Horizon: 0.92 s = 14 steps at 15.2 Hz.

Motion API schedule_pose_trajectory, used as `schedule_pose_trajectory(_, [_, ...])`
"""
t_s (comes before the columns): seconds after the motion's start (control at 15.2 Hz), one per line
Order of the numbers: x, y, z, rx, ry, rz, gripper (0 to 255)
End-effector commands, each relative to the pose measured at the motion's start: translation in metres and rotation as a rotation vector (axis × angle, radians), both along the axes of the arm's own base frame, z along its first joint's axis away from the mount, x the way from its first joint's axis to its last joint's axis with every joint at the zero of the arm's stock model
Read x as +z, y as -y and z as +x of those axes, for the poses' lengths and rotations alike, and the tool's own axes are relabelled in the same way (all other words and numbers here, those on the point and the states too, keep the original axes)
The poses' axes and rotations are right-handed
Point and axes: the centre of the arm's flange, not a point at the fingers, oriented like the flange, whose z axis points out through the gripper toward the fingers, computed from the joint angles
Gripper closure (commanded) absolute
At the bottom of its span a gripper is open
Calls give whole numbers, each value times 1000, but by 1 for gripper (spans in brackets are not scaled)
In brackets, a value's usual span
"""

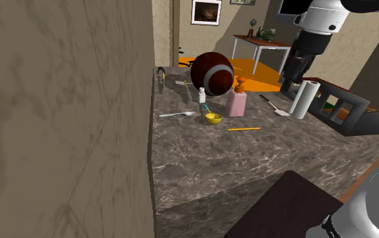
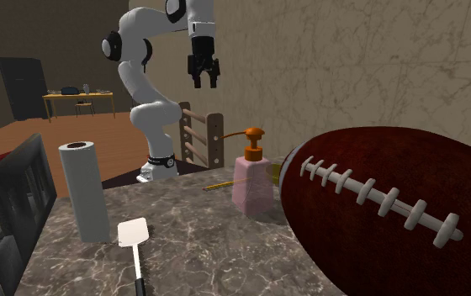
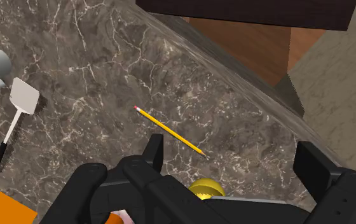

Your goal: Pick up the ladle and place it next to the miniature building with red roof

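The ladle [image 1: 179,114] is a blue-handled utensil with a yellow bowl lying flat on the dark marble counter [image 1: 249,162], just to the shoulder view's right of a silver-grey spoon. My black gripper [image 1: 292,81] hangs high over the counter, well above the ladle. Its fingers stand apart with nothing between them, as the second exterior view [image 2: 203,77] and the wrist view [image 3: 234,159] show. Below the hand lie a yellow pencil [image 3: 169,132] and the ladle's yellow bowl [image 3: 206,188]. I cannot make out a miniature building with a red roof.
A big football [image 1: 212,73], a pink soap dispenser [image 1: 235,101], a small bottle [image 1: 202,94], a white spatula [image 1: 274,106] and a paper towel roll [image 1: 304,99] stand on the counter. A wall [image 1: 59,115] bounds its left side. A dark rack [image 1: 344,105] sits at the right.
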Motion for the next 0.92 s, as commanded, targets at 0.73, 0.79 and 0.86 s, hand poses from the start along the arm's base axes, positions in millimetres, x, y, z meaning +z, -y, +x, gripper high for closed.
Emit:
schedule_pose_trajectory(0.73, [-82,0,125,-204,-37,82,0])
schedule_pose_trajectory(0.79, [-89,1,136,-222,-40,89,0])
schedule_pose_trajectory(0.86, [-97,2,147,-241,-43,97,0])
